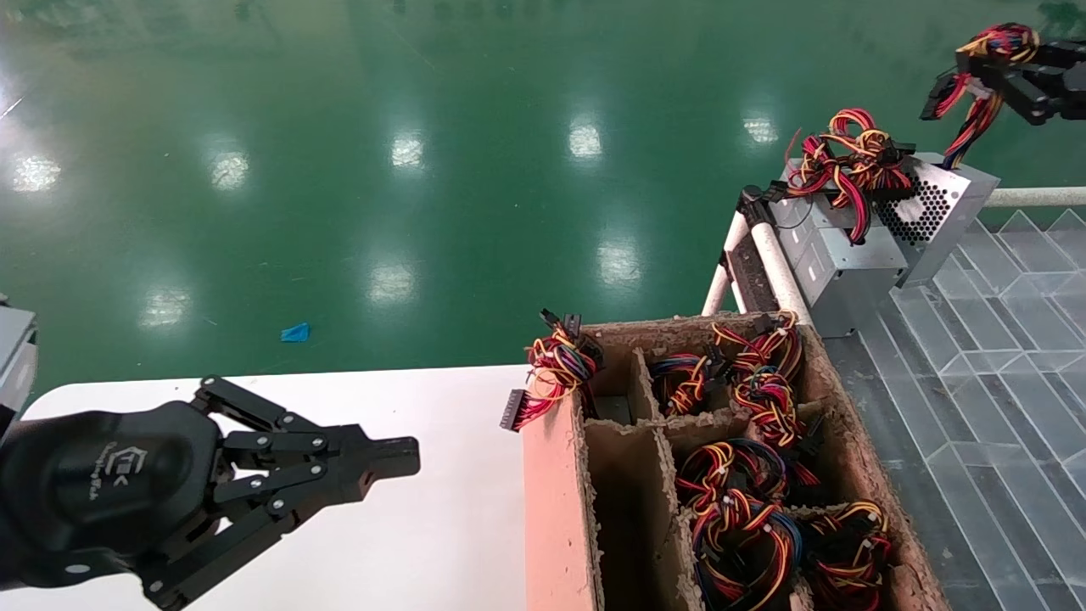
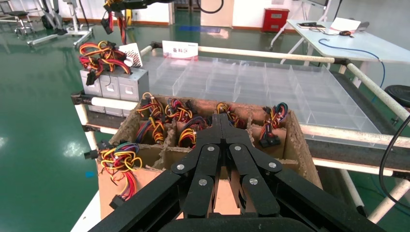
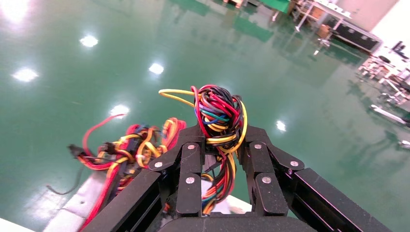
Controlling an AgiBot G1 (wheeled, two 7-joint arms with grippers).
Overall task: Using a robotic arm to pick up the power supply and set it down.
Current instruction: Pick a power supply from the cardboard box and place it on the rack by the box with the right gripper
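The power supply (image 1: 940, 204) is a grey metal box with a perforated side. It sits tilted at the far right, leaning on a row of similar units (image 1: 836, 255). Its coloured cable bundle (image 1: 1001, 41) rises to my right gripper (image 1: 994, 61), which is shut on the wires above the box. In the right wrist view the bundle (image 3: 218, 113) sticks out between the jaws of the right gripper (image 3: 220, 137), and the box body is mostly hidden. My left gripper (image 1: 399, 458) (image 2: 221, 121) is shut and holds nothing, high over the white table (image 1: 441, 526).
A divided cardboard box (image 1: 551, 492) holding several cable bundles (image 1: 764, 390) stands beside the table. One bundle (image 1: 551, 369) hangs over its left wall. A clear plastic divider tray (image 1: 1001, 339) on a white tube frame (image 1: 776, 263) lies to the right. Beyond is green floor.
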